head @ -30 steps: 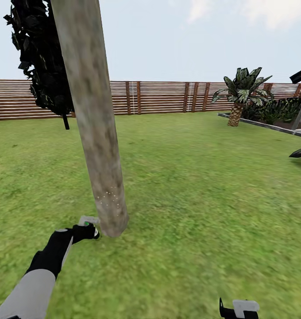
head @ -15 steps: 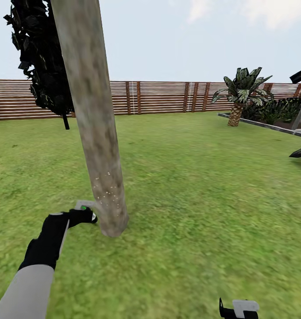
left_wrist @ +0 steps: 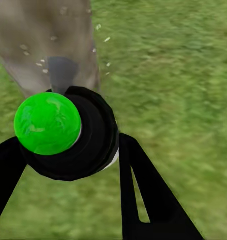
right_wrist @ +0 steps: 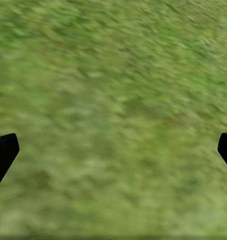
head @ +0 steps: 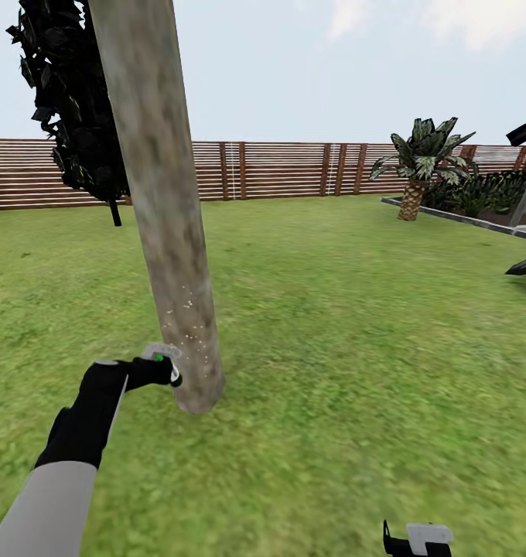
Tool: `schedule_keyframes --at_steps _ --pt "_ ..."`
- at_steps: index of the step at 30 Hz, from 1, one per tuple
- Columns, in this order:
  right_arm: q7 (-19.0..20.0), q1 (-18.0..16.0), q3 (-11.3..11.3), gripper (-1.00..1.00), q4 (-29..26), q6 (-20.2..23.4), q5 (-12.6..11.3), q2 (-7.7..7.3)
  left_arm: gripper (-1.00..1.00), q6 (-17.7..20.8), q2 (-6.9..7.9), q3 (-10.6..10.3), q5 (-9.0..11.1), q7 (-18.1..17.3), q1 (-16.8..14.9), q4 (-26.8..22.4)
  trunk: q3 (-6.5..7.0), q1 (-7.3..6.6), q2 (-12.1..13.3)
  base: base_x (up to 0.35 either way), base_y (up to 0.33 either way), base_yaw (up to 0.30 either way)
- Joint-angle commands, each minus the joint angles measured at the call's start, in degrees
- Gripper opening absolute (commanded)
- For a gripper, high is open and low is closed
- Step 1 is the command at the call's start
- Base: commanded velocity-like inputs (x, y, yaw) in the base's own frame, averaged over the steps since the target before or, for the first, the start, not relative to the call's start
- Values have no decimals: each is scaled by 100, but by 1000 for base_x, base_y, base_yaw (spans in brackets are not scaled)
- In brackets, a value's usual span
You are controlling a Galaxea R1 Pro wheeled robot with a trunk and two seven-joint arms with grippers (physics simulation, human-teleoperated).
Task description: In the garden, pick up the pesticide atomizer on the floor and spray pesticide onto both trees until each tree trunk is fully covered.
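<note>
Tree trunk (head: pixel 164 209) crown cut off by top edge; right pincer (head: pixel 418 540) cropped at bottom edge.

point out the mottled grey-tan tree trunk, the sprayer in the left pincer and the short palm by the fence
mottled grey-tan tree trunk (head: pixel 166 232): head view, mid-height of the column.
sprayer with green-capped black body (left_wrist: pixel 68 132): left wrist view, on the black body beside the cap.
short palm with scaly brown trunk (head: pixel 411 199): head view, on its trunk.

Flat, even daylight under a pale sky; the tree trunk (head: pixel 166 216) casts no clear shadow on the grass (head: pixel 356 325) around it (soft, smeared textures everywhere). Both wrist views blur heavily.
</note>
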Motion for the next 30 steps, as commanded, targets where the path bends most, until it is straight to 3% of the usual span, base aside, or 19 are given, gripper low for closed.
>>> schedule_keyframes --at_steps 1,6,8,11,13,16,20,23,26,27,30 --pt "-37 -5 -26 100 9 -13 61 0 -100 3 18 11 -73 -23 5 -10 -5 -1 -2 0 0 0" --pt "-45 -5 -29 100 9 -13 58 -13 -100 -48 108 -7 -134 193 109 225 -5 -1 -2 0 0 0" --pt "-46 -5 -27 100 9 -13 60 -31 -100 -158 90 -11 -140 520 273 821 -5 -1 -2 0 0 0" --pt "-42 -5 -26 100 15 -13 66 -35 -100 -440 -27 -28 -114 657 323 1272 -5 -1 -2 0 0 0" --pt "-40 -5 -26 100 17 -13 69 -35 -100 -534 -221 -36 -123 685 333 1377 -5 -1 -2 0 0 0" --pt "-38 -5 -26 100 18 -13 70 -36 -100 -567 -305 -24 -148 692 335 1413 -5 -1 -2 0 0 0" --pt "-37 -5 -26 100 18 -13 70 -36 -100 -576 -109 8 -149 786 340 1723 -5 -1 -2 0 0 0" --pt "-37 -5 -26 100 18 -13 70 -37 -100 -578 133 13 -119 1436 348 2200 -5 -1 -2 0 0 0" --pt "-26 -5 -26 100 18 -13 70 -36 -100 -570 134 21 -90 1729 407 2306 -5 -1 -2 0 0 0" --pt "-24 -5 -24 100 18 -13 70 -36 -100 -565 119 28 -44 1752 415 2315 -5 -1 -2 46 0 0" --pt "-27 -5 -26 100 18 -13 70 -32 -100 -566 98 27 411 1777 423 2322 -5 -1 -2 229 0 0"
